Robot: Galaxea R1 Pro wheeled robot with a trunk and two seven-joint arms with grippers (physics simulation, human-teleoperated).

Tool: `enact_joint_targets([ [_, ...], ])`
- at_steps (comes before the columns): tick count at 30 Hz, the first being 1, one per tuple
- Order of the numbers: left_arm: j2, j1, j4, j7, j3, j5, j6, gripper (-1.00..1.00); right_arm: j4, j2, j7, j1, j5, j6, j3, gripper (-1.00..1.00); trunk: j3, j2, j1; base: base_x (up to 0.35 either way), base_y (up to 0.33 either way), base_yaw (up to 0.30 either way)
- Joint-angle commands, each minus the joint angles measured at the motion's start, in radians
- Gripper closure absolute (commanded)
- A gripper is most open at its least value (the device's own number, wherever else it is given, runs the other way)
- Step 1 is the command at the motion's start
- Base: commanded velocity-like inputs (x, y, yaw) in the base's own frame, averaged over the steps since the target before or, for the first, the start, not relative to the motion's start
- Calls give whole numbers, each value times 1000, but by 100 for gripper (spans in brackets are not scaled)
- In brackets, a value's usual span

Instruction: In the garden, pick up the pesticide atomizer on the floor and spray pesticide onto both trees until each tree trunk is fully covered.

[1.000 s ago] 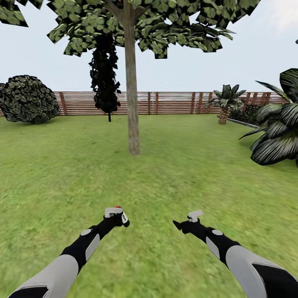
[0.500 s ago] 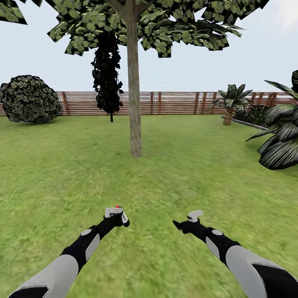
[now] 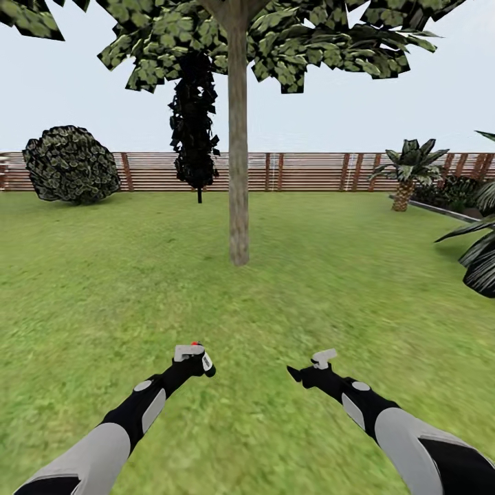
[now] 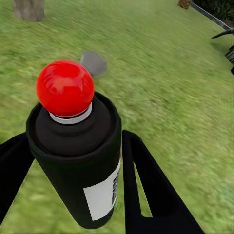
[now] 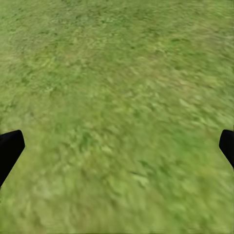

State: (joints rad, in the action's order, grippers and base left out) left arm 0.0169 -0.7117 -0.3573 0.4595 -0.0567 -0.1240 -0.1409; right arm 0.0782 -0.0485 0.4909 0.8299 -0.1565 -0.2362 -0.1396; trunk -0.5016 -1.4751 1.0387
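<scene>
The pesticide atomizer is held upright in my left gripper, low over the lawn. In the left wrist view the atomizer is a dark can with a white label and a red ball top, and the left gripper is shut on it with a black finger on each side. One tree stands ahead at mid-lawn, its tree trunk straight and bare under a leafy canopy. The trunk's base also shows beyond the can. My right gripper is open above grass, and the right gripper has nothing between its fingers.
A brown slat fence closes the lawn at the back. Before it stand a round shrub, a dark narrow conifer and a short palm. A large-leaved plant juts in at the right edge. A small grey rounded object shows at the atomizer's red top.
The whole head view has shifted, so tree, shrub and palm sit further right: the camera moved. Both arms hold the same pose, the left still gripping the atomizer.
</scene>
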Motion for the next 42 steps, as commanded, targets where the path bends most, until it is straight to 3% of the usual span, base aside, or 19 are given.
enact_joint_targets([
  [1, 0, 0, 0, -1, 0, 0, 0, 100, 0, 0, 0, 0, 0, 0, 0, -100, 0, 0, 0, 350, 0, 277],
  [18, 0, 0, 0, -1, 0, 0, 0, 100, 0, 1, 0, 0, 0, 0, 0, -100, 1, 0, 0, 349, -28, 129],
  [26, 5, 0, 0, -1, 0, 0, 0, 100, 0, 1, 0, 0, 0, 0, 0, -100, 1, 0, 0, 323, -154, 240],
  [42, 6, 0, 0, -1, 0, 0, 0, 100, 0, 0, 0, 0, 0, -22, 0, -100, 1, 0, 0, 314, -176, 57],
])
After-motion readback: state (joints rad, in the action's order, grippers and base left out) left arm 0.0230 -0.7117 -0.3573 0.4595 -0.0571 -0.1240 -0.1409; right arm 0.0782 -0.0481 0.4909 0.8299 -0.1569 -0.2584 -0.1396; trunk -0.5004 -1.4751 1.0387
